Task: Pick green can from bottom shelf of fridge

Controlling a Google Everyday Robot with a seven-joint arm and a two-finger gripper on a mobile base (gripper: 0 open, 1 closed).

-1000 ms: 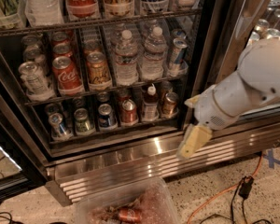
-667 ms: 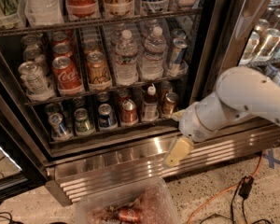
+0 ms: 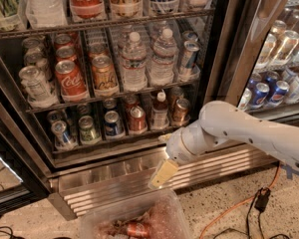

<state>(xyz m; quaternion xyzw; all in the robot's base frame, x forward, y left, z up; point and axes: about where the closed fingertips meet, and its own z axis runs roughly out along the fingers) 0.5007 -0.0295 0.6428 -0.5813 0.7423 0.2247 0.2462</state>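
The green can (image 3: 88, 129) stands upright on the bottom shelf (image 3: 114, 142) of the fridge (image 3: 228, 49). It sits second from the left in the front row, between a silver-blue can (image 3: 63, 134) and a dark blue can (image 3: 113, 124). Further right are a red can (image 3: 137, 119), a small white-capped bottle (image 3: 160, 111) and a copper can (image 3: 181, 110). My gripper (image 3: 164, 170) hangs at the end of the white arm (image 3: 229, 128). It is in front of the steel base grille (image 3: 114, 183), below the shelf and to the right of the green can, apart from it.
The rack above holds Coca-Cola cans (image 3: 70, 78) and water bottles (image 3: 134, 61). A clear plastic bin (image 3: 134, 218) with a red can sits on the floor below the gripper. An orange cable (image 3: 229, 210) runs across the floor. More cans stand behind the right-hand door (image 3: 269, 91).
The arm has swung left and lower, bringing the gripper from right of the shelf's end to in front of the base grille, closer to the cans.
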